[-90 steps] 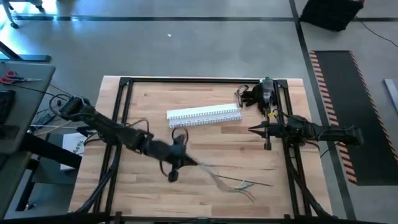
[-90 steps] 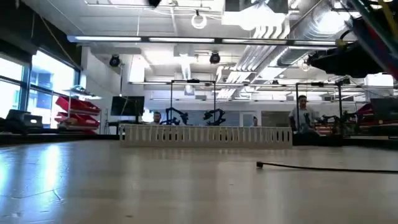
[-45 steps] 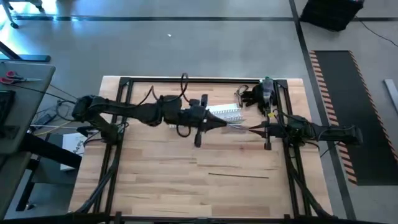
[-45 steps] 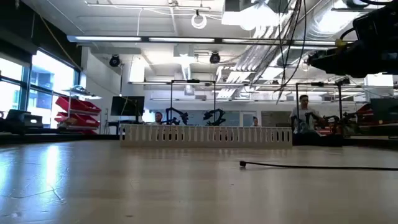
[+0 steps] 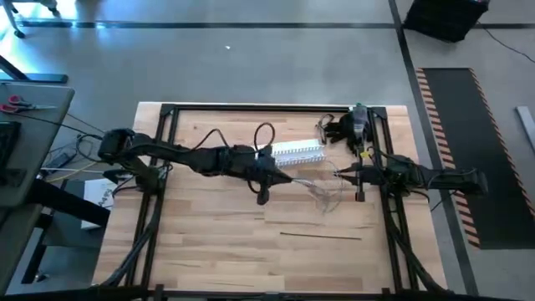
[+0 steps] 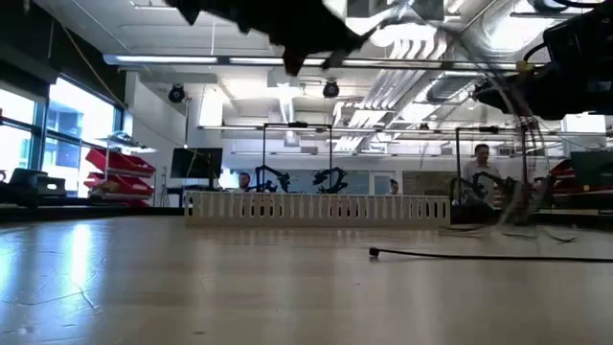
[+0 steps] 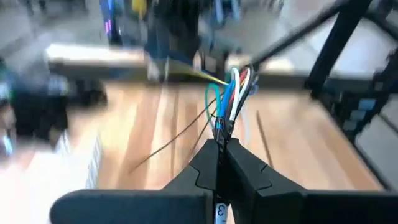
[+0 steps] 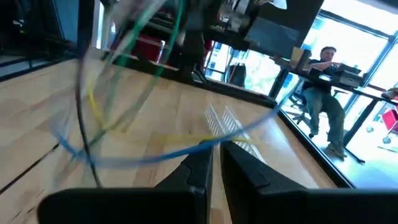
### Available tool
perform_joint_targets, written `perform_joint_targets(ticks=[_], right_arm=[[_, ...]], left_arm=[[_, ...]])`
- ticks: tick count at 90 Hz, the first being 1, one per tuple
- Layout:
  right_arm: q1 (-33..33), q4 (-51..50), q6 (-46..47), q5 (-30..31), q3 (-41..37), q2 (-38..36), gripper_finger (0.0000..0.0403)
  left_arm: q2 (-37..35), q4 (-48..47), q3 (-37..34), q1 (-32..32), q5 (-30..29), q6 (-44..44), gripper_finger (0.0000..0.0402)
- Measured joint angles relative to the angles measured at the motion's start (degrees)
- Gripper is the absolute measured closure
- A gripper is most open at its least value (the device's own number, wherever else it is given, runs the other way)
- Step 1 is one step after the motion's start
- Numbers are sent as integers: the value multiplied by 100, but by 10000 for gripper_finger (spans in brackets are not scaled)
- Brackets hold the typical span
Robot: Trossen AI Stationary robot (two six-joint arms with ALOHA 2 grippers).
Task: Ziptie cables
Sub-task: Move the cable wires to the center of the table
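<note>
1. The cables (image 5: pixel 316 185) hang in a loose bunch in the air between my two tools, over the worktop (image 5: pixel 209 251) just in front of the white slotted channel (image 5: pixel 297 151). Their long axis runs roughly across the worktop, from one tool toward the other.
2. My left tool (image 7: pixel 222 142) is clamped on one end of the bunch; the left wrist view shows the fingers (image 7: pixel 249 174) pressed together with the coloured strands sprouting straight out ahead.
3. My right tool (image 5: pixel 338 174) sits just beside the far end of the bunch. In the right wrist view a narrow gap shows between its fingers (image 8: pixel 196 171), and a blue strand crosses right at the tips; I cannot tell whether it grips anything.
4. I judge the coming move turns on that short gap: the loose ends lie straight ahead of the right tool, which is the nearer free one.
5. One thin dark zip tie lies apart on the worktop, nearer the front edge.
6. The strands are motion-smeared, so I cannot count them.
</note>
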Motion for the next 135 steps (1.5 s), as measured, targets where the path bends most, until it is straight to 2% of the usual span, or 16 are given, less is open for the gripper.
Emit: perform_joint_targets(ticks=[22,33,48,61,77,93,112,135], right_arm=[[0,0,-2,2,-1,0,387],[1,0,-1,1,-1,0,387],[2,0,-2,1,0,0,387],[0,0,0,2,0,0,387],[1,0,-2,1,-1,-2,387],[1,0,-1,2,0,-1,387],[1,0,-1,2,-1,-1,387],[0,0,-1,2,-1,-2,387]], left_arm=[[-42,-803,-93,15,-26,-183,401],[-241,-2085,77,-178,-42,-159,401],[-520,-4038,270,-646,-403,-306,401],[-489,-4828,-15,-891,-832,-546,401],[-405,-4725,-635,-1007,-1176,-633,401],[-409,-4563,-1066,-1073,-1377,-1237,401],[-409,-3690,-1596,-1255,-1342,-2394,401],[-409,-2821,-1987,-1414,-1408,-2800,401]])
